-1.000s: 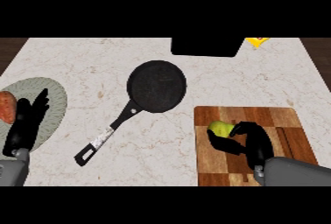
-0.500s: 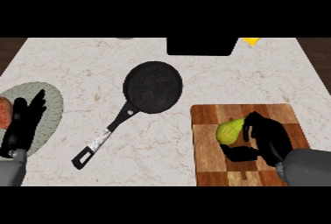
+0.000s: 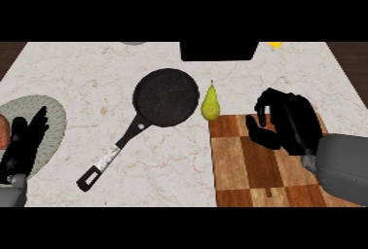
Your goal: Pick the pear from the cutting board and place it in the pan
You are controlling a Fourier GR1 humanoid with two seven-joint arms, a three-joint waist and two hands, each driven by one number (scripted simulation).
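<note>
The yellow-green pear (image 3: 210,103) stands stem up just past the far left corner of the wooden cutting board (image 3: 248,165), close to the right rim of the black pan (image 3: 167,96). My right hand (image 3: 286,122) is over the far part of the board, to the right of the pear and apart from it, its fingers curled with nothing in them. The pan's handle (image 3: 109,159) points toward the near left. Over a plate at the left edge, my left hand (image 3: 24,142) rests with straight fingers.
A grey-green plate (image 3: 52,113) lies at the left edge with something reddish (image 3: 4,131) on it. At the counter's far edge stand a black box (image 3: 218,50) and a small yellow thing (image 3: 275,45).
The pear has left the cutting board and now stands to its left, beside the pan. My right hand, which was curled round the pear, is now apart from it. The left hand stayed put.
</note>
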